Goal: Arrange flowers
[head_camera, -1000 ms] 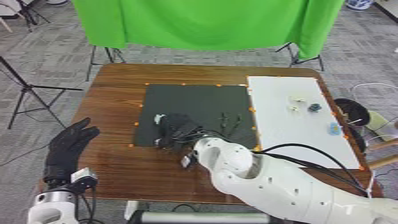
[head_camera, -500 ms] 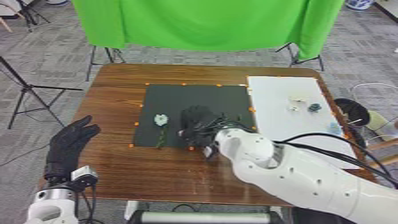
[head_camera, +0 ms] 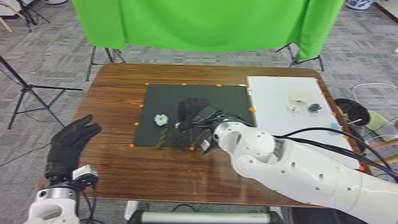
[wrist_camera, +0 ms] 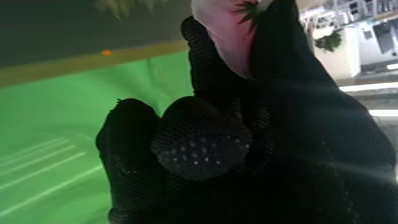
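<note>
Laying out blooms looks like the step: I see the right hand (head_camera: 194, 109), fingers bent in, pinching a pink-white flower (wrist_camera: 224, 27) over the dark mat (head_camera: 164, 95), the white flower (head_camera: 161, 119) at its 8 o'clock; next, lower and release gently; the left hand (head_camera: 69, 145) is open

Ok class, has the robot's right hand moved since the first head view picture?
Yes: the right hand has moved rightward, from the dark mat's left part toward its middle.

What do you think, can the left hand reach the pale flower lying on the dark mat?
Probably yes: nothing stands between the left hand and the pale flower; the right hand is beyond it.
</note>
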Controlling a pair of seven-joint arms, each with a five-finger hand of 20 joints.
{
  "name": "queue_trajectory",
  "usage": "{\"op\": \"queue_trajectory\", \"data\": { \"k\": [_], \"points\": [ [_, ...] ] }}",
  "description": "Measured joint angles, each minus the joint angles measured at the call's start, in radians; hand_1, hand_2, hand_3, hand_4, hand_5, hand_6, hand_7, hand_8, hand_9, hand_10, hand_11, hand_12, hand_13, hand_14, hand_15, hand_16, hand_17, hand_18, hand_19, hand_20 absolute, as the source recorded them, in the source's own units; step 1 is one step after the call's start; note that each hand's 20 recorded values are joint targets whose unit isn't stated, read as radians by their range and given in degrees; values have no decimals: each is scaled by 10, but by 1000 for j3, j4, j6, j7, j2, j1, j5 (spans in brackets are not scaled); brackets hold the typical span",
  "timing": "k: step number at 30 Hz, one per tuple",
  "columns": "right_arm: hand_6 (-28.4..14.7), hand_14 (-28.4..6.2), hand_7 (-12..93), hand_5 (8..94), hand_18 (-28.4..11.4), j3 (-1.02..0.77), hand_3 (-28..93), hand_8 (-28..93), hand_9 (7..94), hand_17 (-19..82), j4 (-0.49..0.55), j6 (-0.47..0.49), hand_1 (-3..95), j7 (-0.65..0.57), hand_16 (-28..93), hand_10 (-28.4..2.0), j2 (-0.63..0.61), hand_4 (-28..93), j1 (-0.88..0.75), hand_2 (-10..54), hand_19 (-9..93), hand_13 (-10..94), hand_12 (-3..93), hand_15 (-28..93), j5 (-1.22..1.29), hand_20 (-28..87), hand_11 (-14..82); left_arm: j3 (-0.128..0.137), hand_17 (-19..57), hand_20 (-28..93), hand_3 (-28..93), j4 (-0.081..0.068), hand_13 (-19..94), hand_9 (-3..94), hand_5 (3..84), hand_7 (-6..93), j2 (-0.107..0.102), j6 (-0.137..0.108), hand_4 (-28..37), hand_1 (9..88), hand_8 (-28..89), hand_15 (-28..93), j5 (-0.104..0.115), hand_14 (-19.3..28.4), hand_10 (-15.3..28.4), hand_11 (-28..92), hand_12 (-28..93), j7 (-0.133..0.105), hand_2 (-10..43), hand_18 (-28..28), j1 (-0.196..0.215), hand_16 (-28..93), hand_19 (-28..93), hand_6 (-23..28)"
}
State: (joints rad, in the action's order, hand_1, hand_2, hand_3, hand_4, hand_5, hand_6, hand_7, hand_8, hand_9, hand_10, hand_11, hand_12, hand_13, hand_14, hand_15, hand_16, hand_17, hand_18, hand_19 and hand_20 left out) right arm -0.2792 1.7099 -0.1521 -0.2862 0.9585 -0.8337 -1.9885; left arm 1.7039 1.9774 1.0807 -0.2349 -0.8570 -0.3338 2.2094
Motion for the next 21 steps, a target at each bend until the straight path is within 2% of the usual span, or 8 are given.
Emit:
{"op": "queue_trajectory", "data": {
  "k": [4,12,21],
  "points": [
    [46,-6,246,781,-124,18,644,-19,880,670,-30,-21,599,2,277,-81,39,-220,41,-95,932,937,270,633,-2,591,23,-1,80,188,740,0,409,520,508,185,-3,0,-260,231,-87,208,0,156,126,220,138,0,-95,108,-4,-1,91,-1],
    [49,-5,238,776,-122,29,637,-26,866,677,-155,-53,600,-9,267,-76,153,-219,117,-95,932,937,242,640,-15,592,18,-1,80,188,738,0,410,520,508,186,-8,0,-259,231,-87,207,0,155,126,219,139,-2,-95,108,-8,0,91,-1],
    [55,-6,239,767,-122,64,637,-30,847,679,-241,-56,595,-21,261,-68,234,-219,136,-95,932,937,214,642,-49,592,12,-1,80,188,737,-4,410,520,508,186,-9,0,-261,232,-87,208,0,155,124,218,138,-2,-95,108,-17,0,91,-1]
  ]
}}
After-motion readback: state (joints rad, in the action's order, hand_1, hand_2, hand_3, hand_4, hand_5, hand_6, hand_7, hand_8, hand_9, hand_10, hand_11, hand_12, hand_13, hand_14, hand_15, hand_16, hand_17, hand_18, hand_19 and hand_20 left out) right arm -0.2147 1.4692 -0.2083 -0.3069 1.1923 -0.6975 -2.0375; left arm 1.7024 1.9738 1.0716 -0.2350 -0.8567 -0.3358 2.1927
